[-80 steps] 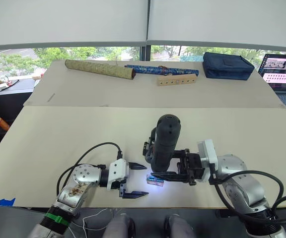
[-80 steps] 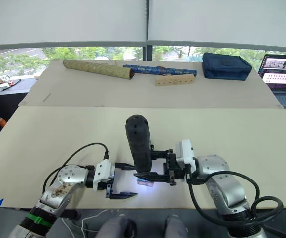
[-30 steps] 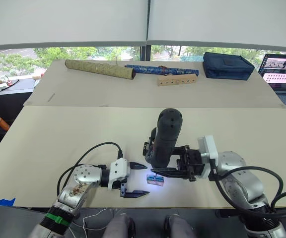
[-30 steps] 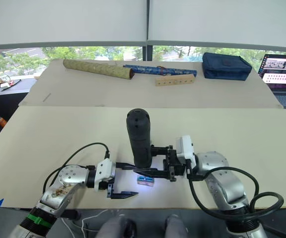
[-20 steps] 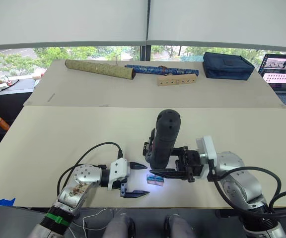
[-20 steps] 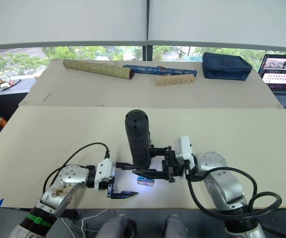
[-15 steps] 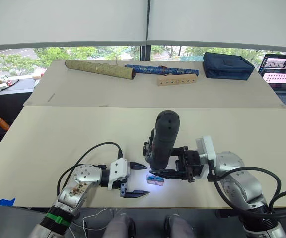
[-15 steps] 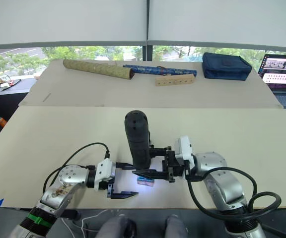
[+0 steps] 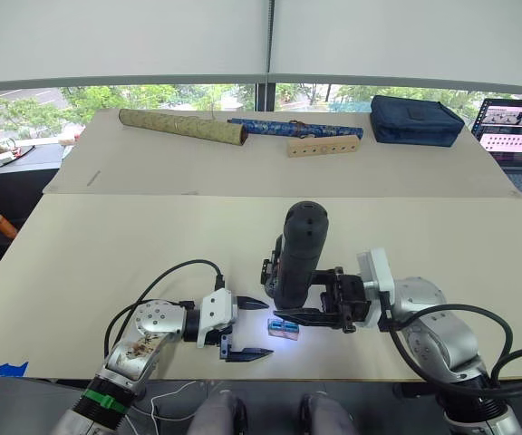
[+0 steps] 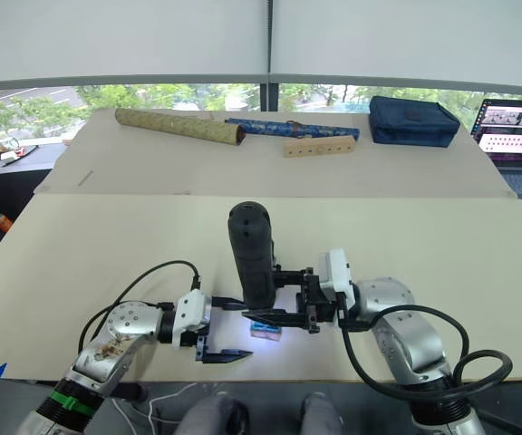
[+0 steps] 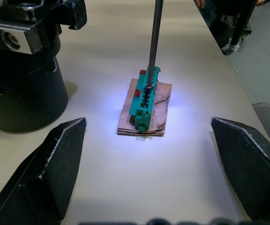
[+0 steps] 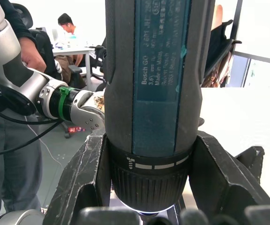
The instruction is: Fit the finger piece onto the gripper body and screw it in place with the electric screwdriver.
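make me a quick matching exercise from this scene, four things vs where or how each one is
Things:
1. dark blue-black electric screwdriver
2. left gripper
3. small wooden block with green top
4. dark blue fabric pouch

States:
A. on the far table, beside the laptop
B. open, holding nothing
C. upright, clamped in the right gripper
D. under the screwdriver's thin metal bit

Pairs: 1-C, 2-B, 3-D, 4-A

Silver arms, white wrists, black cables, pointed black fingers.
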Robot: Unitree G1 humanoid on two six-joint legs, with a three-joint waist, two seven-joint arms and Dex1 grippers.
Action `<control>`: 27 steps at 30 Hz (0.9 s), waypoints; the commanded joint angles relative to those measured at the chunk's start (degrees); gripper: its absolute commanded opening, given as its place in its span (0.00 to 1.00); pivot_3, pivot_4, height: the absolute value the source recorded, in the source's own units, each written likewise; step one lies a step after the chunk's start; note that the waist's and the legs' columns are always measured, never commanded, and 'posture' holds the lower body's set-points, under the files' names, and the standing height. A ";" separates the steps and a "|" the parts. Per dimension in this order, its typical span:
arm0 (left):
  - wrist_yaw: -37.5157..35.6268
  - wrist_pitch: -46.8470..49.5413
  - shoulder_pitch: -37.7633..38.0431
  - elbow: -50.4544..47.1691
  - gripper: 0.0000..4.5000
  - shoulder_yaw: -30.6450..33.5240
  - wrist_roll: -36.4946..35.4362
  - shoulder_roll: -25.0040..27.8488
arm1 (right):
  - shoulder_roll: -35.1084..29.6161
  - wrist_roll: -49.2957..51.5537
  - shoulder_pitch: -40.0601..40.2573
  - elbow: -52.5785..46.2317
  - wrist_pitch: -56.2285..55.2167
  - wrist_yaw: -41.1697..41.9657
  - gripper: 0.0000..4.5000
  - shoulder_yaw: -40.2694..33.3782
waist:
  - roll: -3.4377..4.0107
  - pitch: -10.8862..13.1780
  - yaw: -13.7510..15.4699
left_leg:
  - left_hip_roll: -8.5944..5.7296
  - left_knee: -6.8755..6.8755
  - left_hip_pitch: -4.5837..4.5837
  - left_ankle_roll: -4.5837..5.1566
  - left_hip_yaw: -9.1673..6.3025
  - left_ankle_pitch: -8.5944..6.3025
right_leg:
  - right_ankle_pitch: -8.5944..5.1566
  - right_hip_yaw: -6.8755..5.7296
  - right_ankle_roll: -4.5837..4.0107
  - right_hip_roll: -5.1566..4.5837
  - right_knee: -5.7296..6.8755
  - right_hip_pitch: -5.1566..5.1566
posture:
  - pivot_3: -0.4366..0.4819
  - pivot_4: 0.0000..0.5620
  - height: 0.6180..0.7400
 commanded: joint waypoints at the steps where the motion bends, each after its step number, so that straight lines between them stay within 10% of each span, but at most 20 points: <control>1: 0.01 0.82 0.37 -0.07 1.00 -1.37 0.73 -0.18 | 0.02 0.92 -0.29 -1.24 -1.81 -0.01 0.42 -1.72 | 0.00 0.00 0.00 | 0.00 0.00 0.00 0.00 0.00 0.00 | 0.00 0.00 0.00 0.00 0.00 0.00 | 0.48 0.27 1.00; 27: 0.40 1.42 -0.92 0.15 1.00 -2.58 1.60 -1.49 | -0.60 -0.61 1.44 -3.16 -2.56 -0.46 0.42 -0.58 | 0.00 0.00 0.17 | -0.01 0.04 0.02 0.01 0.00 0.00 | 0.00 0.00 0.00 0.00 0.00 0.05 | 0.48 0.27 1.00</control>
